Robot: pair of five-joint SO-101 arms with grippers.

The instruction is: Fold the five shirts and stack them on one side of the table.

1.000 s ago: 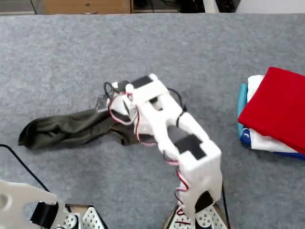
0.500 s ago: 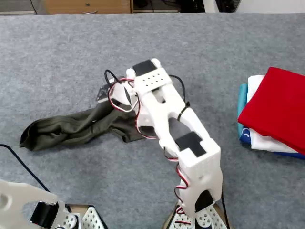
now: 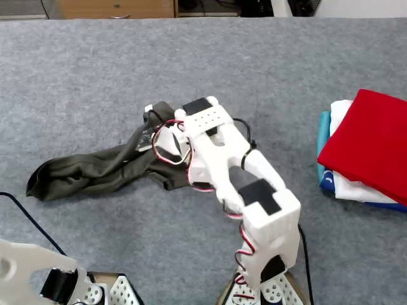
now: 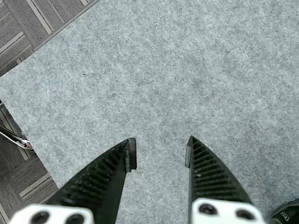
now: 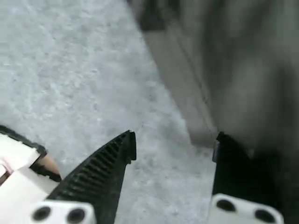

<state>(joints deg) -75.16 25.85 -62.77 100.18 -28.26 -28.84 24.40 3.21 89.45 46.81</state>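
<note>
The right gripper (image 5: 175, 140) is standing with its jaws wide apart, closed on nothing, over the upper end of the dark shirt (image 3: 95, 168). One finger is sitting against the dark cloth and the other is hanging over the bare grey table (image 3: 254, 57). The dark shirt is lying crumpled in a long strip left of the table's middle, running from the gripper toward the left edge. The left gripper (image 4: 160, 151) is also holding its jaws apart, with nothing between them, above the table's near left corner, where the floor (image 4: 28, 28) is showing past the edge. A stack of folded shirts (image 3: 337, 181) is resting at the right edge, with a red shirt (image 3: 372, 143) lying on top.
</note>
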